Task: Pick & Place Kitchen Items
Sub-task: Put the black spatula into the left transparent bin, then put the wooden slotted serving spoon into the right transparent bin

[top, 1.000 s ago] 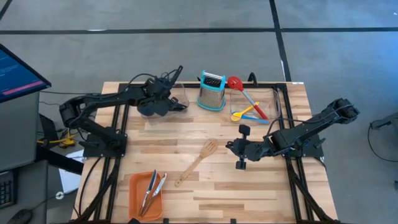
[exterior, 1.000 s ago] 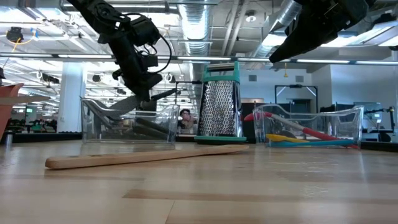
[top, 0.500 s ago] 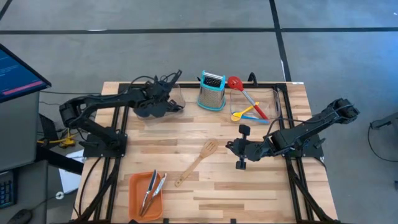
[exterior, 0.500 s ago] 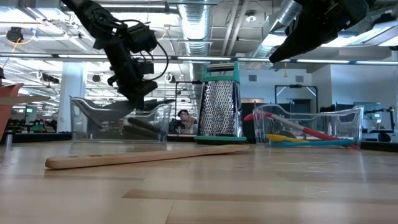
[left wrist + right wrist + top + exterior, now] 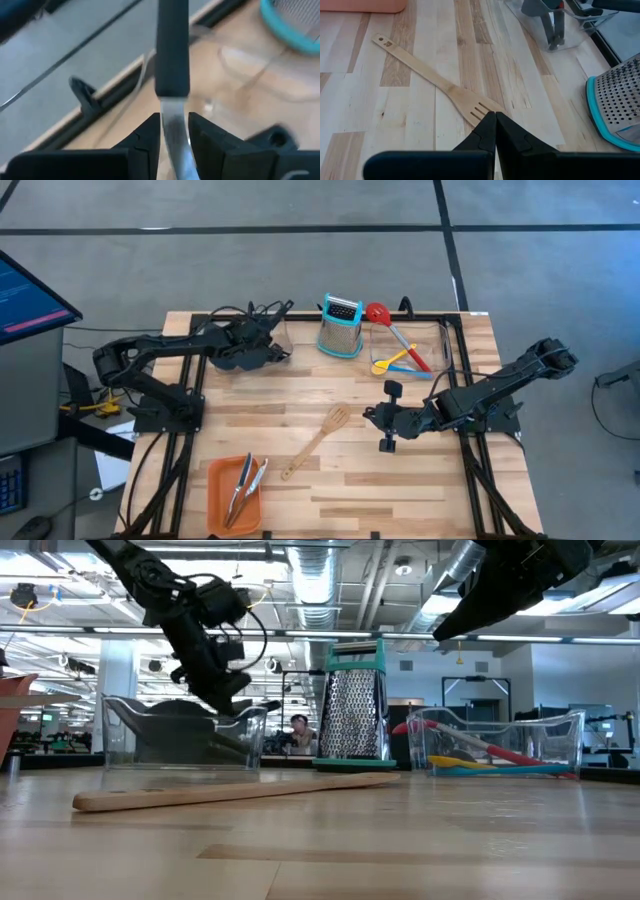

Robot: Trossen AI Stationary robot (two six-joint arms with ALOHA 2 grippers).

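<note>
Your left gripper (image 5: 174, 131) sits over the clear bin (image 5: 262, 345) near the bench's far-left edge, jaws narrowly parted around the steel shank of a black-handled spatula (image 5: 171, 60). It looks light, stiff and slick, so grip the handle. The right gripper (image 5: 495, 131), jaws closed and empty, hovers by the wooden slotted spatula (image 5: 316, 442) mid-bench.

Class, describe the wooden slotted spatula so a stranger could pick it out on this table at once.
Start at the box grater at the table's far edge, then come toward the near edge. The wooden slotted spatula lies flat and diagonal on bare boards, mid-table. It alone is pale wood and sits in no bin or tray.
</note>
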